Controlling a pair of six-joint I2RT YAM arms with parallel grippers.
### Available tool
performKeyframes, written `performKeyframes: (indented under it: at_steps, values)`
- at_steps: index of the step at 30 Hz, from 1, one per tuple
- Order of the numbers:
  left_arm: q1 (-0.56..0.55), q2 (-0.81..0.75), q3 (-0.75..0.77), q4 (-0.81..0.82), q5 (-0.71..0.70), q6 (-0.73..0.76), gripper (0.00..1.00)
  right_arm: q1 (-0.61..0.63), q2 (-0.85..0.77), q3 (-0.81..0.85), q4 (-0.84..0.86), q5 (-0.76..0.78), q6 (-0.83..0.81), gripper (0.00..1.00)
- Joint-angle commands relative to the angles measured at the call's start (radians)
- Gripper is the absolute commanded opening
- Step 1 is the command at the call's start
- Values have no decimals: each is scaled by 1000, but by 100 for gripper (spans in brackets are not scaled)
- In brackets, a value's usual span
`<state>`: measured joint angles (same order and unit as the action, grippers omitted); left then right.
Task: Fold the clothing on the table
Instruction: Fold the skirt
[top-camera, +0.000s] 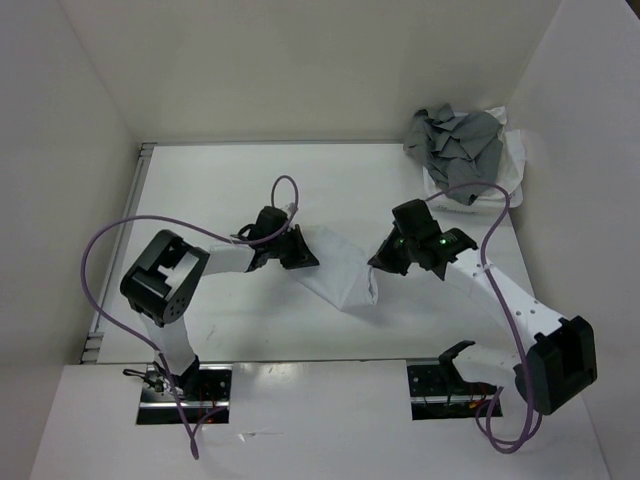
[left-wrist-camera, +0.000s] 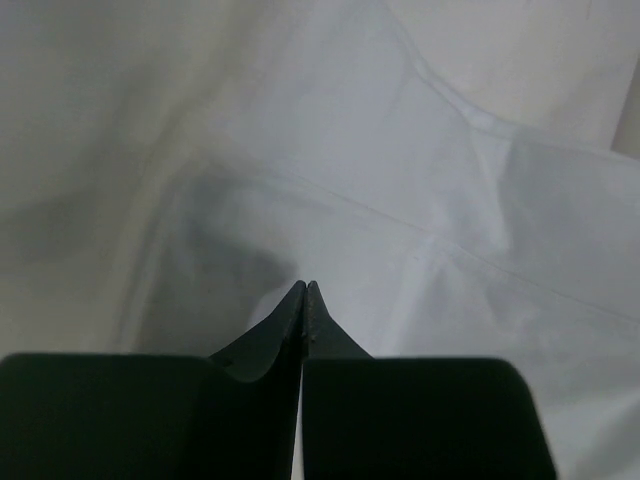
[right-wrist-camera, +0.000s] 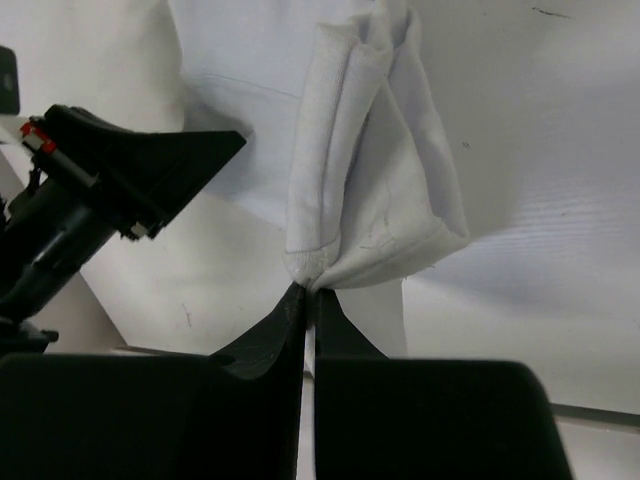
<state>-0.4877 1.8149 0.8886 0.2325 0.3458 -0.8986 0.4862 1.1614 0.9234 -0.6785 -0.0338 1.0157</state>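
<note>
Clothing location: the clothing (top-camera: 340, 275) lay mid-counter between the two arms. It ran as a white band from the left end effector (top-camera: 303, 255) across to the right end effector (top-camera: 380, 264). It was well apart from the grey garment (top-camera: 455, 140) heaped in the white basket (top-camera: 517, 150) at the far right corner.
Left end effector: its jaws stood closed tip to tip over the fabric. In its wrist view we saw no cloth between them, and we could not tell whether a thin layer was caught.
Right end effector: it was closed narrow on a doubled, hemmed edge of the clothing, which bunched out of the tips in a soft loop.
Handling: we judged the garment light, thin and limp. It would drape, sag and drag on the counter (top-camera: 230, 190), and a fold would slip unless laid flat.
Where to hold: we judged hems, seams and corners best, since stitched, doubled cloth gives the tips more to bite than a single layer.
Hard to make out: white cloth on a white counter left the outline faint from above. We could not say what kind of garment it was, nor which edge was which.
Hidden: both arms covered the ends of the cloth in the top view, and each wrist view showed only a patch of it.
</note>
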Motion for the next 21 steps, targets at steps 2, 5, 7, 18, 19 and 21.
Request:
performKeyframes:
  at_steps: [2,5,7,18,19,21]
  values:
    - [-65,-78,30,47,24,-17,0,0,43,48,60,6,-26,0]
    - [-89,-103,21,47,24,-17,0,0,54,48,86,-3,-26,0]
    - [-115,-115,12,47,13,-17,0,0,72,60,97,-3,-26,0]
    - [-133,-55,-25,65,-7,-36,0,0,230,167,178,-23,-46,0]
    - [-134,-46,-34,65,-16,-36,0,9,241,182,187,-23,-46,0]
    - [-134,-37,-34,53,-31,-36,0,9,271,198,188,-23,-55,0]
